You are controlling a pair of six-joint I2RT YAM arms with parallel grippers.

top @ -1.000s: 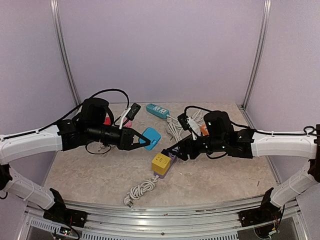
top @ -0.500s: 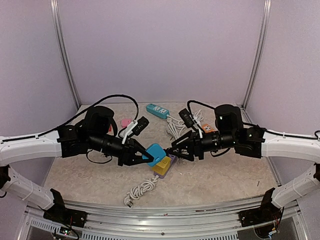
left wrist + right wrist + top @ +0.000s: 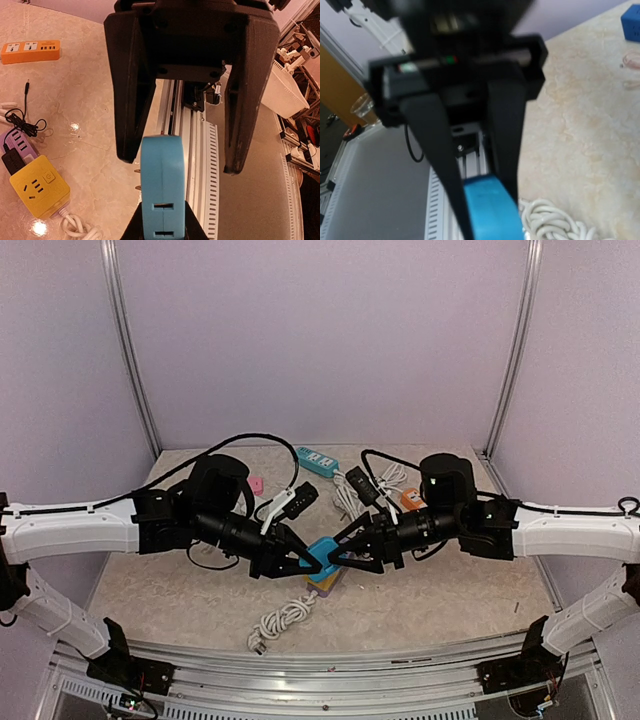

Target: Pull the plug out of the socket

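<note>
My left gripper [image 3: 308, 562] is shut on a blue plug block [image 3: 323, 552] and holds it in the air well above the yellow socket cube [image 3: 325, 582]. In the left wrist view the block [image 3: 162, 185] stands between my own fingers at the bottom edge, and its metal prongs show on its left side. My right gripper [image 3: 338, 558] faces it from the right, and its open fingers [image 3: 131, 125] straddle the block's far end without touching. In the right wrist view the block [image 3: 492, 210] sits between the left gripper's fingers [image 3: 437, 150]. The yellow cube [image 3: 39, 185] lies on the table.
A purple strip [image 3: 17, 145] joins the yellow cube. A coiled white cable [image 3: 283, 620] lies in front of it. An orange strip [image 3: 408, 498], a teal strip [image 3: 315, 460], a pink item [image 3: 256, 483] and loose cables lie further back.
Both arms have closed in on the centre. The left gripper carried the blue block right and down over the yellow cube. The right gripper rose and moved left to face it.
</note>
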